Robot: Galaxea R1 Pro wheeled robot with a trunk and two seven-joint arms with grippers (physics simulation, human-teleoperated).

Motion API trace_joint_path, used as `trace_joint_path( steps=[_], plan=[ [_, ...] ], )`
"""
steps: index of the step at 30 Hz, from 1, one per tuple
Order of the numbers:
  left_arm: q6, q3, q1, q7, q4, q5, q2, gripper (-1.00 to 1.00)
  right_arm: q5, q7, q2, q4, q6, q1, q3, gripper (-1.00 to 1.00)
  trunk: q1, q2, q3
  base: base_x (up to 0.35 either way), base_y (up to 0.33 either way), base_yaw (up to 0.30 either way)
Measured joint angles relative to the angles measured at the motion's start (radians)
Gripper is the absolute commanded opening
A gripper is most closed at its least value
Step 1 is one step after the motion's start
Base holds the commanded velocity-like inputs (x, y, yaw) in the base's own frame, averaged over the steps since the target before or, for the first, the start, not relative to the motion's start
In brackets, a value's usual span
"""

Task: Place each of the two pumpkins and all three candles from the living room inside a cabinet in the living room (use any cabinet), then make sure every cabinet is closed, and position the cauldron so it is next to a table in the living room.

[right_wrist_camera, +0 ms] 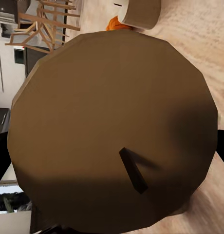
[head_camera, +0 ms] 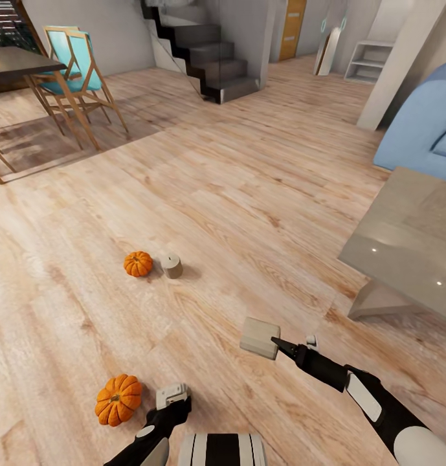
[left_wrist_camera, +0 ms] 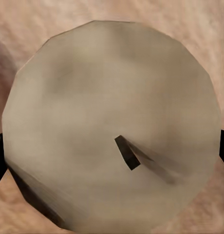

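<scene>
Beige candles (head_camera: 260, 337) (head_camera: 170, 395) are sitting pinched in both my claws (head_camera: 274, 341) (head_camera: 175, 400); wrist views are showing wicks (left_wrist_camera: 127, 152) (right_wrist_camera: 133, 170), head view isn't.

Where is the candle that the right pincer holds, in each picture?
Head view: the held candle is low and right of centre, at the right pincer.
Right wrist view: it is the big brown disc with the wick.
Left wrist view: that pale disc is the other candle, at the left pincer.
Shared landmark: the wooden floor.
</scene>
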Motion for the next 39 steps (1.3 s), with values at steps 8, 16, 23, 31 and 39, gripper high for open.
trace_joint_path(
  steps=[8,16,23,31,39],
  plan=[
    [0.0,0.001,0.0,0.005,-0.001,-0.003,0.005,-1.0,0.0,0.001,0.0,0.0,0.0,0.0,-0.001,-1.0,-0.004,0.002,0.031,0.0,0.0,0.0],
    [0.01,0.003,-0.001,0.007,-0.042,-0.007,0.032,-1.0,0.0,-0.001,0.001,0.002,-0.001,0.0,-0.001,-1.0,-0.007,0.004,0.062,0.0,0.0,0.0],
    [0.185,0.008,-0.001,0.011,-0.253,0.005,0.116,-1.0,0.0,-0.002,0.0,0.002,-0.001,0.0,-0.001,-1.0,-0.01,0.005,0.089,0.0,0.0,0.0],
    [0.352,0.074,-0.001,0.05,-0.351,-0.002,0.149,-1.0,0.001,-0.01,0.002,0.002,-0.003,0.0,0.0,-1.0,-0.014,0.007,0.12,0.0,0.0,0.0],
    [0.452,0.084,-0.002,0.049,-0.443,0.008,0.178,-1.0,0.0,-0.01,0.001,0.001,-0.003,0.0,-0.001,-1.0,-0.018,0.009,0.151,0.0,0.0,0.0]
  ],
)
